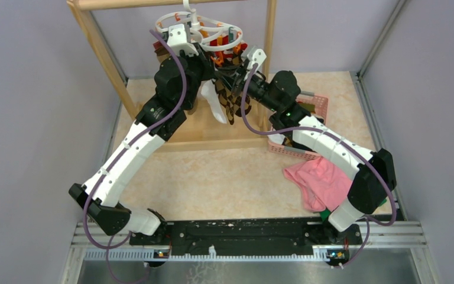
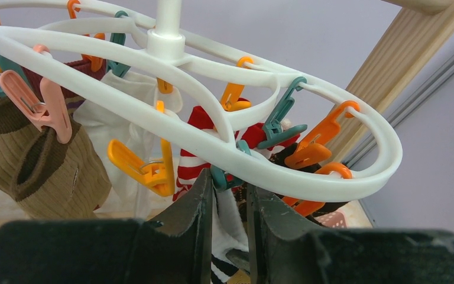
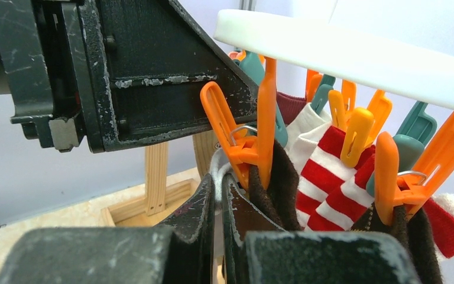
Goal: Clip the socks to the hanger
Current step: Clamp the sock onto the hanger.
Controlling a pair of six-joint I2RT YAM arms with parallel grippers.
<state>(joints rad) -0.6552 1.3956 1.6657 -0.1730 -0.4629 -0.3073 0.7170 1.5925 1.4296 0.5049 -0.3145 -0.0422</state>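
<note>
**White plastic hanger (image 2: 354, 184), an arm on either side**

In the overhead view both arms rise from the bottom edge and lean toward the upper centre. The left arm (image 1: 136, 142) slants up from the lower left. The right arm (image 1: 331, 148) folds at its elbow on the right of the frame, then reaches up and left. They meet beneath the hanger, which hangs from the wooden rack (image 1: 103, 53) above the desk (image 1: 230, 171).

The left claw (image 2: 230, 188) points level at the near side of the ring. Its fingers stand a narrow gap apart with a teal clip (image 2: 223, 177) in the gap; whether they squeeze it cannot be told. A white sock (image 2: 124, 100) and a tan ribbed sock (image 2: 41, 165) hang clipped to the left of the frame.

The right claw (image 3: 219, 189) has its fingers almost together. It sits just beside a dark brown sock (image 3: 278, 177) that is gripped by an orange clip (image 3: 254, 136). A red-white striped sock (image 3: 325, 183) hangs further right.
</note>
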